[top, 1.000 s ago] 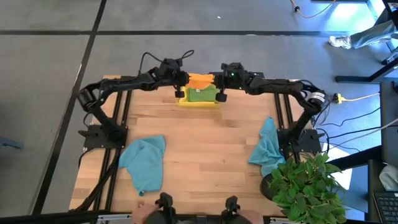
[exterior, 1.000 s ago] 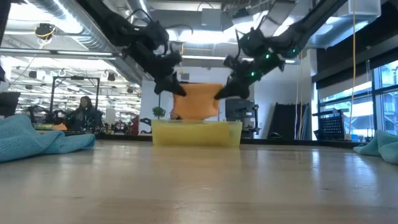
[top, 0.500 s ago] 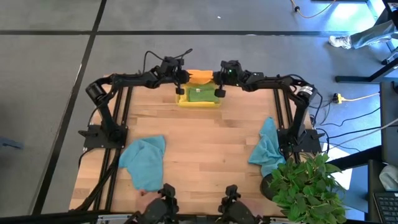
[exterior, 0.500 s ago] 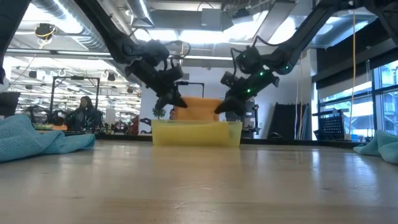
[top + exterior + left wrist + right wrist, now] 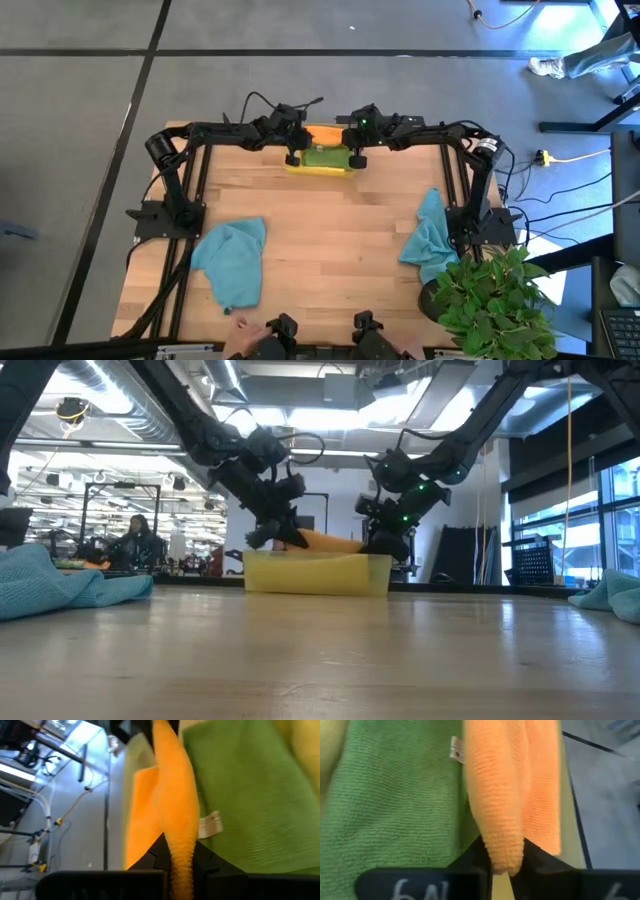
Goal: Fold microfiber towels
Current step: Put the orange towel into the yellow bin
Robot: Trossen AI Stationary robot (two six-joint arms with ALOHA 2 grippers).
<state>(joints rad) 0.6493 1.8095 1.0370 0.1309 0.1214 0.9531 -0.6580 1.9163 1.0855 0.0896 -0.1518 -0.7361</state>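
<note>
Clearly the orange towel is light, limp stuff that sags wherever it isn't pinched, so its corners are the places to hold. Left tool and right tool each nip a fold of it over the yellow tray at the table's far edge, where the green towel lies.

Hidden and cropped regions. From the low camera, the near wall of the translucent yellow plastic tray conceals the folded green microfiber towel and the lower part of the orange microfiber towel. In both wrist views the orange cloth's fold covers the fingertips and runs off the frame edge. The leafy green potted plant overlaps one teal-blue microfiber towel.
</note>
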